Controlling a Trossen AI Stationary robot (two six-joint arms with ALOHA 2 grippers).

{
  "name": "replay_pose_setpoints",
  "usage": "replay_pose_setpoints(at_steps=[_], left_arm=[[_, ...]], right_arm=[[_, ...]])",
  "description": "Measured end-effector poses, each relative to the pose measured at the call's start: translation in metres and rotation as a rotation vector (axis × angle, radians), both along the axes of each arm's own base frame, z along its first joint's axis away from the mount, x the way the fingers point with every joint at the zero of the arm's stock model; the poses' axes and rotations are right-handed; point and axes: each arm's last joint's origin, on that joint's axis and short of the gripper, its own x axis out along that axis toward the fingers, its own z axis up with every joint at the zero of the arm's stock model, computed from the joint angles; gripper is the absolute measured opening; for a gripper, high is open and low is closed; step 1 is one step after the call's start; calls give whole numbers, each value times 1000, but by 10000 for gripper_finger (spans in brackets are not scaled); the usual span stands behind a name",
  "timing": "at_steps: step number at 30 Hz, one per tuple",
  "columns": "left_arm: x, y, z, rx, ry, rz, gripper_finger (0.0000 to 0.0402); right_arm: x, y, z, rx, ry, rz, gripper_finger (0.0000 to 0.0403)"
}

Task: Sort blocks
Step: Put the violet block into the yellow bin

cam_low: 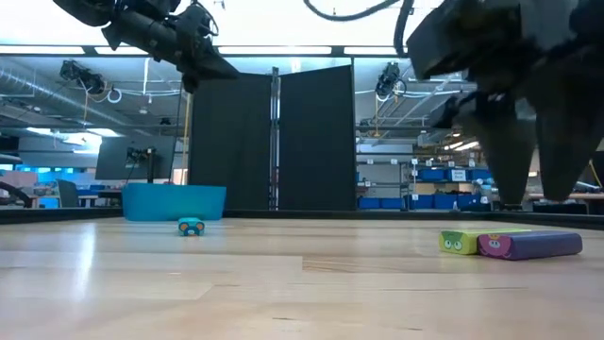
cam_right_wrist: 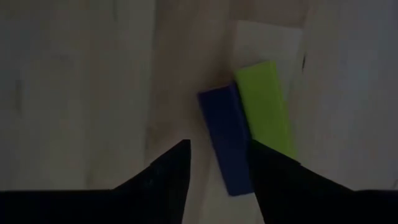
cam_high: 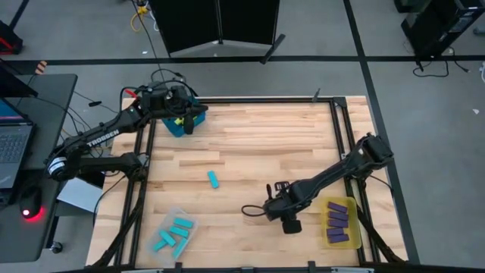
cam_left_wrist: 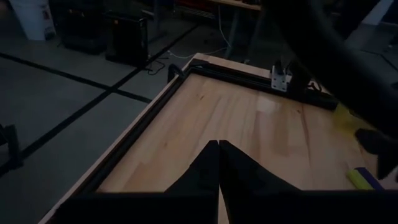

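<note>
A purple block [cam_right_wrist: 227,140] and a lime green block [cam_right_wrist: 267,115] lie side by side, flat on the wooden table [cam_high: 258,144]; the low view shows the purple block [cam_low: 528,246] and the lime green block [cam_low: 462,243] at the right. My right gripper [cam_right_wrist: 217,149] hangs open above them, pointing down, its fingers [cam_low: 514,179] clear of the blocks. In the high view my right gripper [cam_high: 279,208] hides both. A cyan block [cam_high: 214,180] lies mid-table. My left gripper [cam_left_wrist: 219,146] is shut, high over the blue bin [cam_high: 186,120] at the far left.
A yellow bin [cam_high: 341,221] holding several purple blocks stands at the near right, close beside my right arm. A clear bin [cam_high: 174,231] with several cyan blocks sits at the near left. Black frame rails [cam_high: 337,121] run along the table's edges. A laptop [cam_high: 11,144] stands off the table's left.
</note>
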Motion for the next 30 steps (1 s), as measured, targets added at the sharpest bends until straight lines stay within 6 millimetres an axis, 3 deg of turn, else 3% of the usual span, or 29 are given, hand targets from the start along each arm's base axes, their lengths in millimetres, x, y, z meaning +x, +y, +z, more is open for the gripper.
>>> replay_pose_setpoints(at_steps=[5,13,30], left_arm=[[0,-1,0,-7,-4,-24,14],[0,-1,0,-12,-3,-34,14],[0,-2,0,-17,-5,-50,14]], right_arm=[[6,-5,-13,-26,23,44,169],[8,-8,-13,-14,13,50,169],[-4,-1,-27,-4,34,22,169]])
